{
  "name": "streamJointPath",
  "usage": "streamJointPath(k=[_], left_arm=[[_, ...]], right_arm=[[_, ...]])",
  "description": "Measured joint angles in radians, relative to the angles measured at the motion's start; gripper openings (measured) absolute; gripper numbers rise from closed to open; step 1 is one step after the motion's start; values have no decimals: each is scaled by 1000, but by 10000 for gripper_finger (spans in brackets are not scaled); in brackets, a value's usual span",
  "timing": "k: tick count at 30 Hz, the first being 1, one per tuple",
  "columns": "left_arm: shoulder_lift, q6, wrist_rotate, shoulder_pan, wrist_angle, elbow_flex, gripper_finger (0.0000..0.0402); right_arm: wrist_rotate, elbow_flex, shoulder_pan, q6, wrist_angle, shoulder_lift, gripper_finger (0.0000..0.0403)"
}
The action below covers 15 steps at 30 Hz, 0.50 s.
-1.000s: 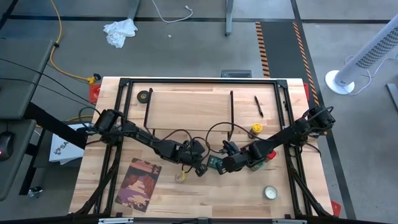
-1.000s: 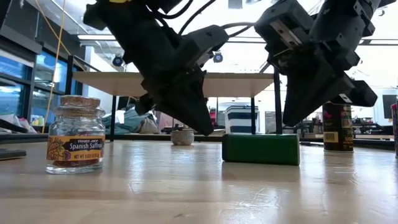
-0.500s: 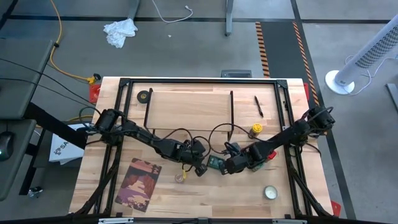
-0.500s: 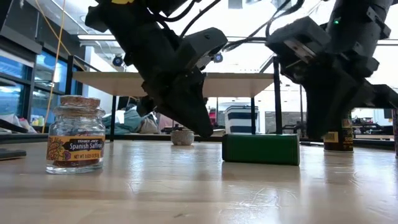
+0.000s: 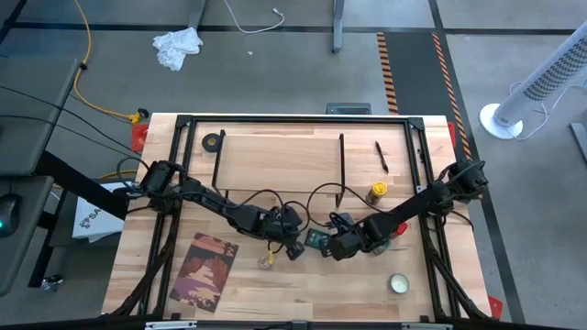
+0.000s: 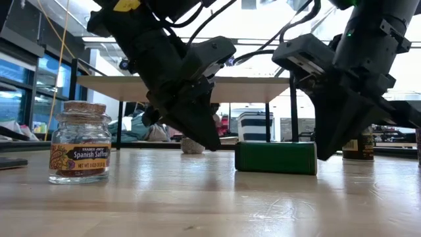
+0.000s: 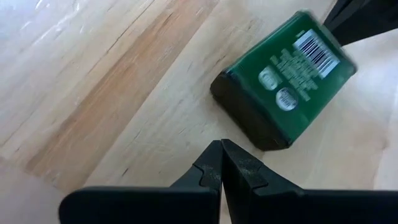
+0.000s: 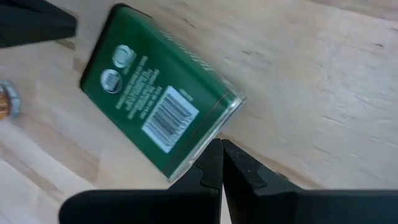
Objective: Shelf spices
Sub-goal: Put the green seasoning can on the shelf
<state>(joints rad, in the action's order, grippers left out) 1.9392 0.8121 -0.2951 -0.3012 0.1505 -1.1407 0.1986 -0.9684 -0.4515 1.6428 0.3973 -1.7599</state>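
Note:
A green square tin (image 5: 316,240) lies flat on the table, barcode face up (image 7: 283,81) (image 8: 155,118). My left gripper (image 5: 299,247) is shut, tips just off the tin's left end (image 6: 214,143). My right gripper (image 5: 336,246) is shut, tips low at the tin's right end (image 6: 322,155). A tiny clear saffron jar (image 6: 80,141) stands nearer the front edge (image 5: 266,261). The yellow-lidded jar (image 5: 376,192) and the red-topped one (image 5: 399,229) stand to the right. The shelf (image 5: 280,156) stands at the far side. The green-lidded jar is hidden. My right gripper's shut fingertips (image 8: 214,155) stand at the middle of the tin's short edge, slanting down from the table's right. Whether they touch it, I cannot tell.
A black tape roll (image 5: 213,142) sits by the shelf's left leg, a pen (image 5: 381,156) to its right. A printed booklet (image 5: 204,270) lies near left, a flat round pale tin (image 5: 398,284) near right. Cables loop over the table's middle.
My right gripper has come down, ending beside the tin's right end. The tin has stayed where it was.

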Motion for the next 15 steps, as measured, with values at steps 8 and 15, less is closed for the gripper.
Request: streamJointPath(k=[8, 15], left_arm=[[41, 13, 24, 0, -79, 3, 0], [67, 31, 49, -1, -153, 3, 0]], right_arm=[[1, 0, 0, 18, -3, -14, 0], [-1, 0, 0, 23, -18, -18, 0]])
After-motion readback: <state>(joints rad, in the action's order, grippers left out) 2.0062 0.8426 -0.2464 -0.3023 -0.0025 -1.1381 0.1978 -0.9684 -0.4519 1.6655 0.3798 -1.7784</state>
